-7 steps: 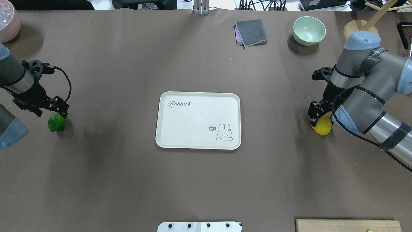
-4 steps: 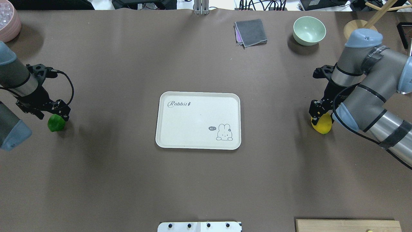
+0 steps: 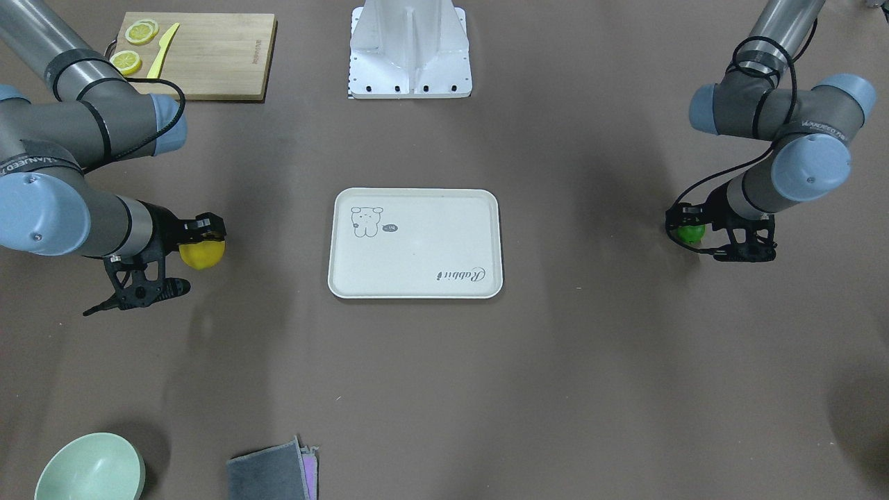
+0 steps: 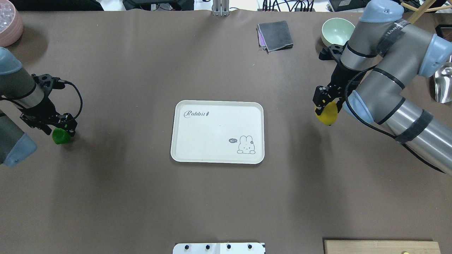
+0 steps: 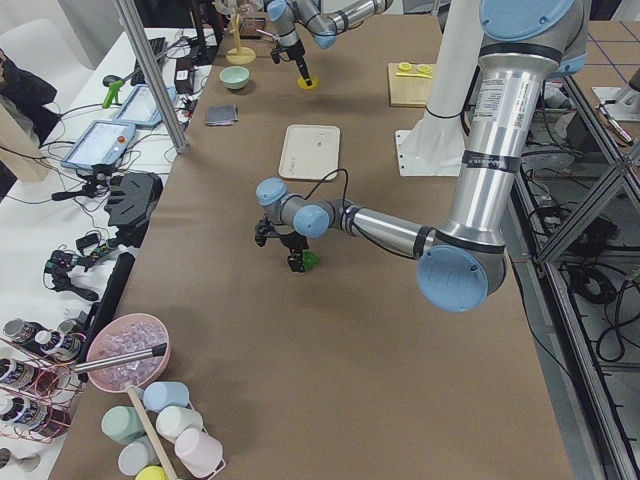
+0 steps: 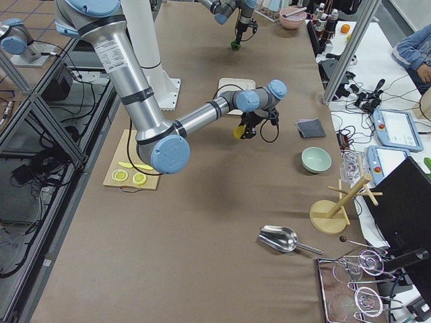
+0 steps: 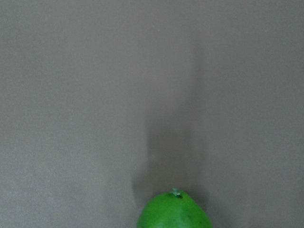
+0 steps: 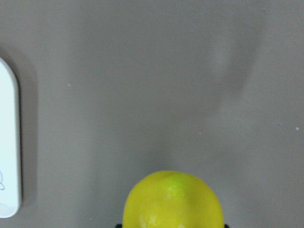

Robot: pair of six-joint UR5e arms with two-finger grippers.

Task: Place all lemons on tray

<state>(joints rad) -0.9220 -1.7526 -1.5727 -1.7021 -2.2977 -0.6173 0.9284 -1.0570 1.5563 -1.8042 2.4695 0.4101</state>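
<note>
The cream-white tray (image 4: 212,134) lies mid-table and holds nothing. My right gripper (image 4: 325,106) is shut on the yellow lemon (image 4: 328,113) and holds it above the table, right of the tray. The lemon fills the bottom of the right wrist view (image 8: 173,202), with the tray's edge (image 8: 9,142) at the left. My left gripper (image 4: 60,130) is down over the green lemon (image 4: 60,137) at the far left, fingers still wide open around it just above the table. The green lemon also shows in the left wrist view (image 7: 173,211) and the front view (image 3: 691,233).
A pale green bowl (image 4: 337,30), a folded grey cloth (image 4: 274,35) and a pink bowl (image 4: 9,24) stand along the far edge. A wooden cutting board (image 3: 208,52) with lemon slices (image 3: 128,61) lies beside the robot base. A metal scoop (image 4: 441,84) lies at the right.
My right gripper has lifted the yellow lemon off the table and carried it toward the tray. My left gripper has sunk lower over the green lemon.
</note>
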